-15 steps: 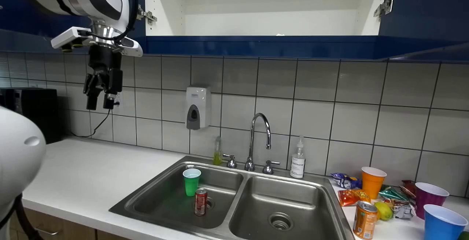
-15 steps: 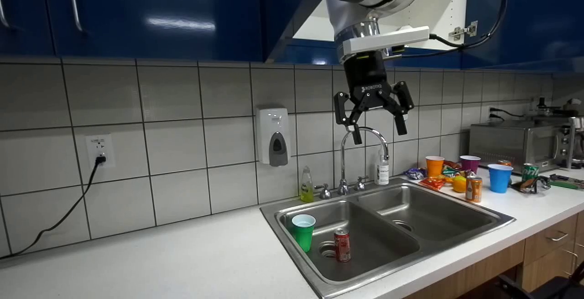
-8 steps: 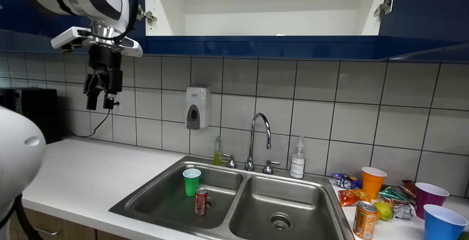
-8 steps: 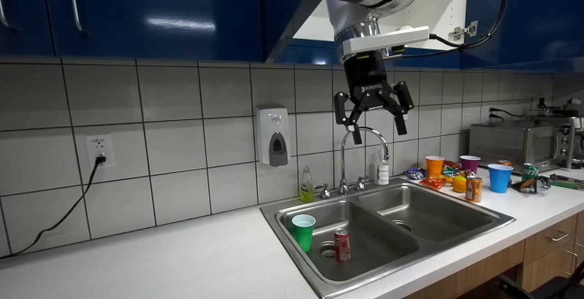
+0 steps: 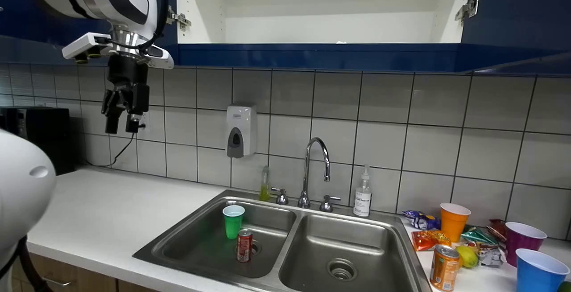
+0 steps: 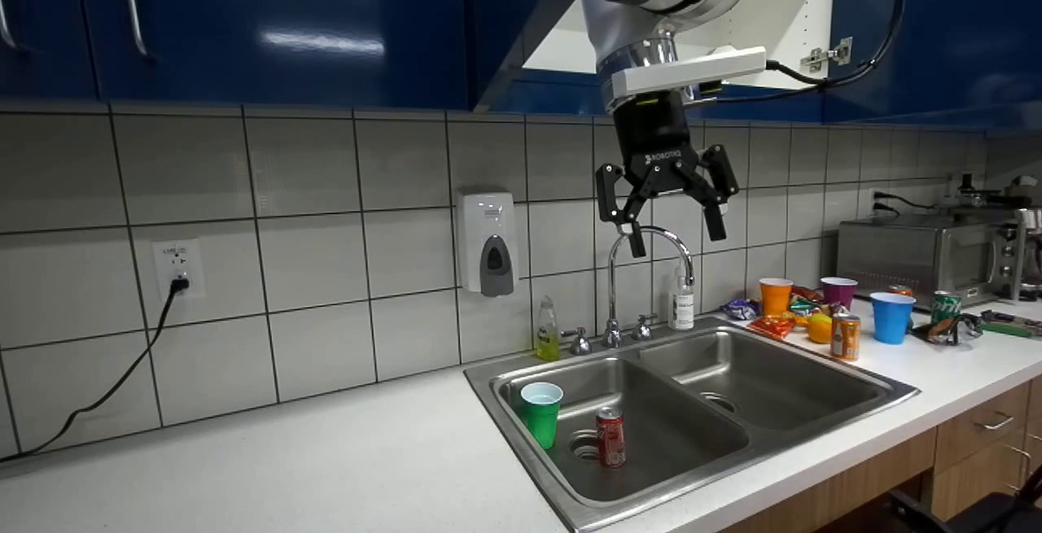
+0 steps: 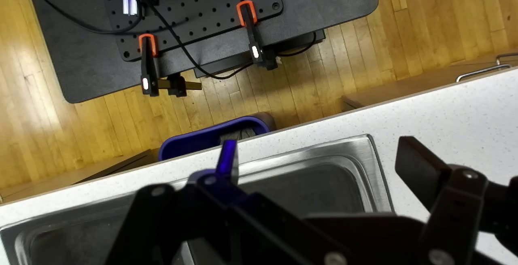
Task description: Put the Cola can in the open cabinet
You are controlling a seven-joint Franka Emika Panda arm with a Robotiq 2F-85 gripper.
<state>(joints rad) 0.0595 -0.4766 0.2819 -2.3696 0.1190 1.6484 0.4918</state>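
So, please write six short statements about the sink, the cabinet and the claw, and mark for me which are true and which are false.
1. The red can and the green cup are in the same half of the sink. True.
2. The cabinet above the sink is open. True.
3. The red can is already inside the cabinet. False: it is in the sink.
4. The claw is open. True.
5. The claw touches the green cup. False: it is higher up, apart from the green cup.
6. The red can lies on its side. False: it stands upright.
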